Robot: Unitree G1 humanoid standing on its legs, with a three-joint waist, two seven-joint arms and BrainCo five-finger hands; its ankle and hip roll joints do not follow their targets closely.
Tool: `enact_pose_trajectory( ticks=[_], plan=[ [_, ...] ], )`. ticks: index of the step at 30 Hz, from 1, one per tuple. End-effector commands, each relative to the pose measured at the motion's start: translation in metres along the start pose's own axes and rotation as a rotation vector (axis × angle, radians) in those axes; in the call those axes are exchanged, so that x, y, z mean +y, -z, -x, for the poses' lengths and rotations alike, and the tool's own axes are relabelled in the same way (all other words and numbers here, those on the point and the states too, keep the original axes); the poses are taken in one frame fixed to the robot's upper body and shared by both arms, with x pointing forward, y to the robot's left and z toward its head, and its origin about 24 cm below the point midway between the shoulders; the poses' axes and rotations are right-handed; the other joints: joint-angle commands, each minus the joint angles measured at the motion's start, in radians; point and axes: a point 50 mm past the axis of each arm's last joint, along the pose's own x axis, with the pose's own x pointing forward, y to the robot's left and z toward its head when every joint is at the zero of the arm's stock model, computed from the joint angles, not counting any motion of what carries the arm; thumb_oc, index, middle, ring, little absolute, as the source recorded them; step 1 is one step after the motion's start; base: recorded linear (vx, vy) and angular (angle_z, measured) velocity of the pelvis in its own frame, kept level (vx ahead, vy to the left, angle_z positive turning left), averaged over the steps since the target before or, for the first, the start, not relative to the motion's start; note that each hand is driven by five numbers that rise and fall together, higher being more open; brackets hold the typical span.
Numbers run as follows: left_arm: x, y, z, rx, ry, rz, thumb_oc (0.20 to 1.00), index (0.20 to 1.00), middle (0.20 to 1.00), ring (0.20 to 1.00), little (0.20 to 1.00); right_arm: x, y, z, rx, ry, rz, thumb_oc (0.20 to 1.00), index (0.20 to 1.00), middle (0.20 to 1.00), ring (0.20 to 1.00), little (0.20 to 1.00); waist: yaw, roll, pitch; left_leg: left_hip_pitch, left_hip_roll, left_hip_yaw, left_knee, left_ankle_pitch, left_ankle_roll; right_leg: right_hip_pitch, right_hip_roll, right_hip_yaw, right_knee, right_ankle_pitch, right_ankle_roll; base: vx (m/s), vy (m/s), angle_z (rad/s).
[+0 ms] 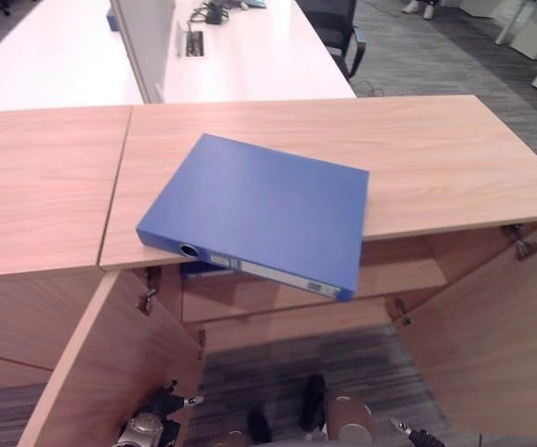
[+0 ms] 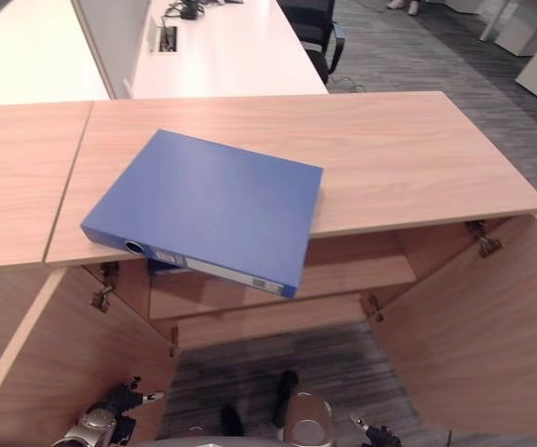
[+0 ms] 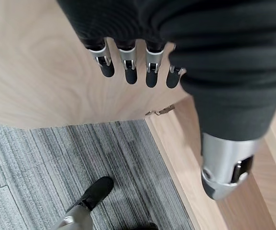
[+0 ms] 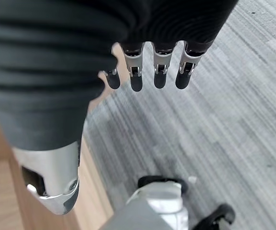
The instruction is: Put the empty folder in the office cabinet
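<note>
A blue ring-binder folder (image 1: pixel 259 209) lies flat on the wooden top (image 1: pixel 436 158) of the office cabinet, its spine corner jutting over the front edge. Below it both cabinet doors stand wide, the left door (image 1: pixel 100 372) and the right door (image 1: pixel 491 335), showing a shelf (image 1: pixel 408 270). Something blue (image 1: pixel 198 270) lies on that shelf under the overhang. My left hand (image 1: pixel 156 414) hangs low beside the left door, fingers (image 3: pixel 127 62) straight and holding nothing. My right hand (image 1: pixel 415 434) hangs low by the right door, its fingers (image 4: pixel 159 67) straight too, over grey carpet.
A second wooden cabinet top (image 1: pixel 35 186) adjoins on the left. Behind stand white desks (image 1: pixel 259 56) with a divider panel (image 1: pixel 142 37) and a black chair (image 1: pixel 338 28). A person's shoes (image 1: pixel 419 7) show far back. Grey carpet (image 1: pixel 287 372) lies between the open doors.
</note>
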Motion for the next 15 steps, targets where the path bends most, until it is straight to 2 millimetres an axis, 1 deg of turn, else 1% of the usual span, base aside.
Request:
enact_pose_trajectory(
  ticks=[1,7,15],
  plan=[
    [0.013,-0.02,-0.004,-0.056,-0.049,0.051,1.0,1.0,1.0,1.0,1.0,-0.017,-0.031,-0.004,-0.075,0.062,0.007,1.0,1.0,1.0,1.0,1.0,0.018,-0.02,0.046,-0.061,0.171,-0.062,0.077,0.033,-0.18,0.239,-0.027,0.014,-0.254,0.036,0.046,0.04,-0.044,0.01],
    [0.002,-0.005,-0.001,-0.015,-0.029,0.068,1.0,1.0,1.0,1.0,1.0,-0.022,-0.031,-0.004,-0.072,0.077,0.047,1.0,1.0,1.0,1.0,1.0,0.022,-0.007,0.014,-0.026,0.172,-0.053,0.033,0.05,-0.198,0.308,-0.023,0.006,-0.359,0.06,0.053,0.05,-0.048,-0.04],
    [0.002,-0.004,-0.001,-0.011,-0.038,0.081,1.0,1.0,1.0,1.0,1.0,-0.028,-0.026,-0.003,-0.047,0.091,0.064,1.0,1.0,1.0,1.0,1.0,0.028,-0.012,0.007,-0.01,0.173,-0.057,0.011,0.057,-0.203,0.334,-0.021,0.0,-0.368,0.059,0.057,0.01,-0.003,-0.13]
  ],
)
